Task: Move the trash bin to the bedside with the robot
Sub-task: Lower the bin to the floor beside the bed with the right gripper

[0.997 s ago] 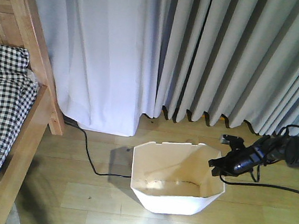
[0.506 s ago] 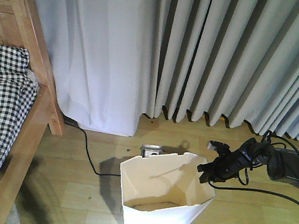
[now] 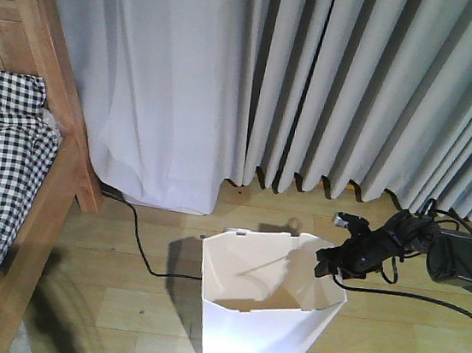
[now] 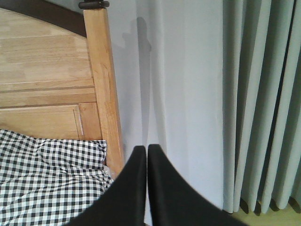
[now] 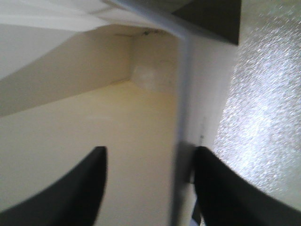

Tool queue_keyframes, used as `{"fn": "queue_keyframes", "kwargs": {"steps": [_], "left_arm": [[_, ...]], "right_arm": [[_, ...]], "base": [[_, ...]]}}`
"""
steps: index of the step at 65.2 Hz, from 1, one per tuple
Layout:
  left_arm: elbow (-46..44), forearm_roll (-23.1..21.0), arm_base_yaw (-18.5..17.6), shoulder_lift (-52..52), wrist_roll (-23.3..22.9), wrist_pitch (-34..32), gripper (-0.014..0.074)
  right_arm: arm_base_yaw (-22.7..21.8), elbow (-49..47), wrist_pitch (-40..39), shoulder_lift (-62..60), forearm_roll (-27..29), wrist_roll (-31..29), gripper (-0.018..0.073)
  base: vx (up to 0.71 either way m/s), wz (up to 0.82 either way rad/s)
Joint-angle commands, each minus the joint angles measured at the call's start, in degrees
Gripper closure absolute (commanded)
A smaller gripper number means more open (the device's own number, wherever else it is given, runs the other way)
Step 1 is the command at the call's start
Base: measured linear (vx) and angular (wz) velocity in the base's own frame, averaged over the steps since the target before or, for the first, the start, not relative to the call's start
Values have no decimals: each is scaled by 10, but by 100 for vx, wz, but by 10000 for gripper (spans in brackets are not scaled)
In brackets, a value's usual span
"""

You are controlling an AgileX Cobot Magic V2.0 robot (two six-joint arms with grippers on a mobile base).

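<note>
Presently, the trash bin [image 3: 267,305] is seen on the wooden floor [image 3: 395,351], well apart from the bedside [image 3: 40,195], in front of the curtains [image 3: 316,83]. Its right rim is straddled by the right end effector [image 3: 329,261], whose fingers [image 5: 80,188] are spread wide with the thin wall between them, not visibly clamped. If the bin is pulled this way, the rim could slip out, or the thin tapering bin could tip or flex. The black floor cable [image 3: 138,238] beside the bin might be snagged. The left end effector [image 4: 143,188] is held closed, empty, near the bed. No labels or writing can be read.
</note>
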Motion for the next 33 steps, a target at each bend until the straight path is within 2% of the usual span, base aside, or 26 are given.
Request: {"fn": "queue_keyframes", "kwargs": {"steps": [1,14,19,25,29,33], "left_arm": [[-12,-3,0,-3,-3,-41,603],[-12,-3,0,-3,-3,-41,603],[-12,-3,0,-3,-3,-41,603],[-12,-3,0,-3,-3,-41,603],[-12,-3,0,-3,-3,-41,603],[-12,-3,0,-3,-3,-41,603]], "right_arm": [[-1,-10,17,-11,20,-13,75],[-1,-10,27,-11,15,-11,77],[-3,-10,33,-14,-17,-9,80],[-14,-9,36,-17,-48,29,80],[-19,1,38,-25,-49,33,80],[-20,25,35,-45,-33,8,80]], "base": [[0,0],[0,0],[0,0],[0,0],[0,-1],[0,-1]]}}
